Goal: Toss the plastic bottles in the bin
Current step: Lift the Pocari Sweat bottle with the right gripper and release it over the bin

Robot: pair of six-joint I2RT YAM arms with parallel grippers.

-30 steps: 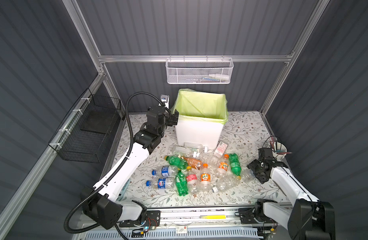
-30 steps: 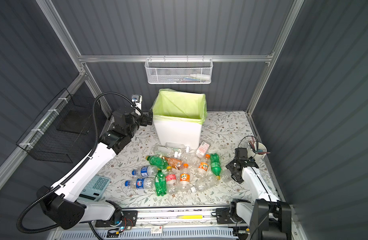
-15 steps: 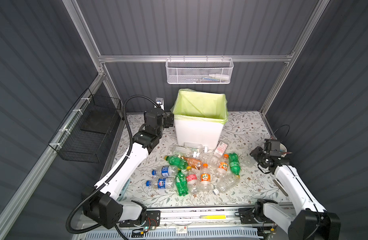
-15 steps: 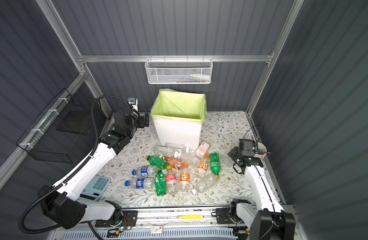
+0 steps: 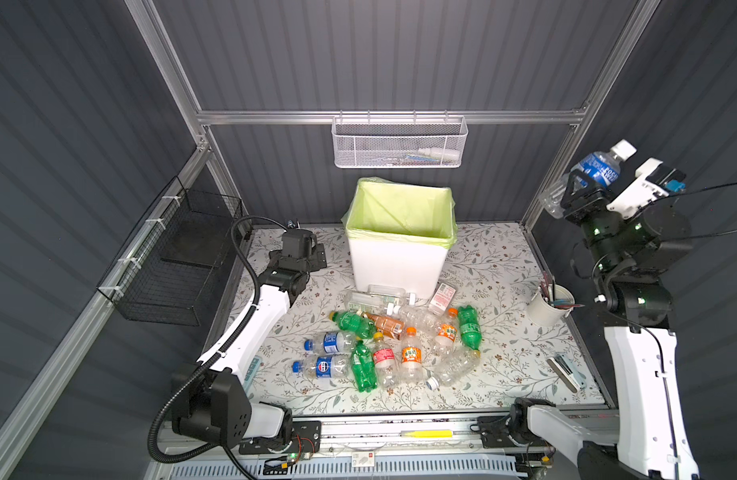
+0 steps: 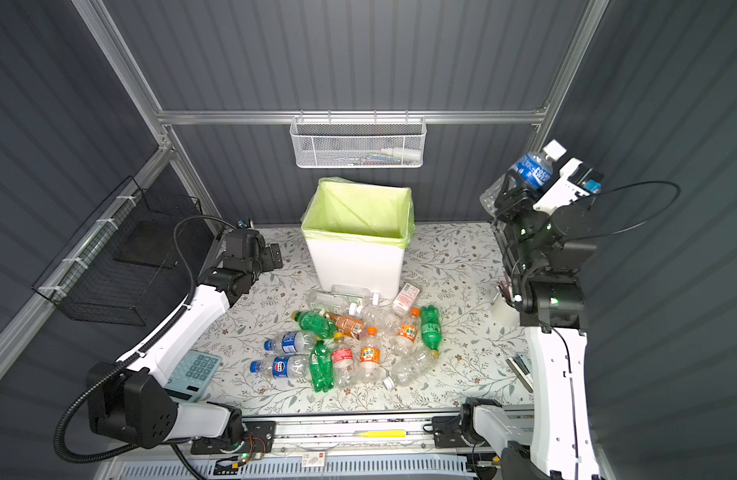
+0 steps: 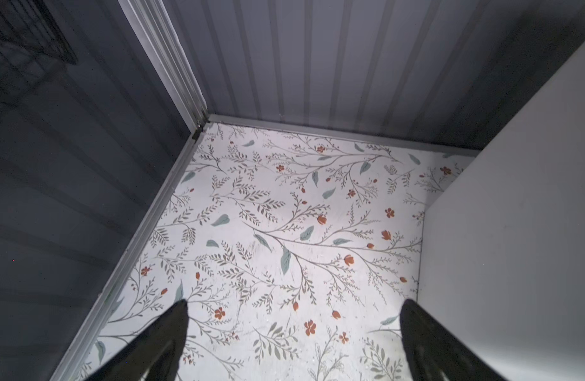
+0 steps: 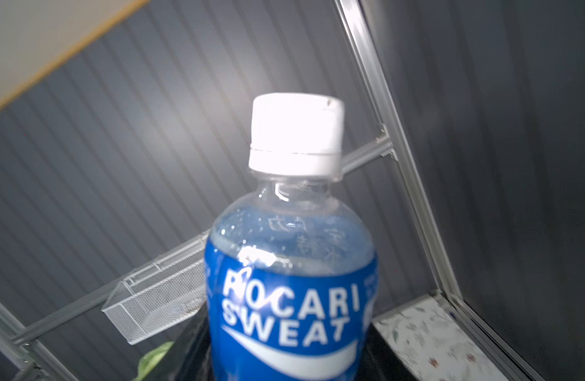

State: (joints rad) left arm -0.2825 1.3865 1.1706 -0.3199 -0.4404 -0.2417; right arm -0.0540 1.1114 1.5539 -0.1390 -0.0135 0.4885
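Shows the right end effector (image 5: 583,190) at the upper right of both top views, high above the tabletop (image 5: 504,266) and clamped across the middle of 1 blue-labelled bottle (image 5: 599,169). Bottle tilted, white cap (image 5: 623,148) toward the upper right, clear base jutting to the lower left. Differs from 1 second ago, when set low at the right fringe of the heap, near the white cup (image 5: 546,312). Confirmed in the right wrist view: same bottle filling the lower centre of the frame, label readable, cap above it.

Means pick complete and carry in hand. Not yet over the bin (image 5: 396,268), which stands at upper centre, well apart to the left of the held bottle. Calls next, by judgement, for a leftward swing over the lime-green liner (image 5: 400,208) before release.

Shows the left end effector (image 7: 294,311) drawn back and down from its place by the bin's rim 1 second ago, now near the bin's left wall. Jaws fully apart, with nothing between them but bare floral tabletop.

Leaves about 14 plastic bottles (image 5: 411,355) lying in a heap in front of the bin, the rearmost clear ones close against its front wall.
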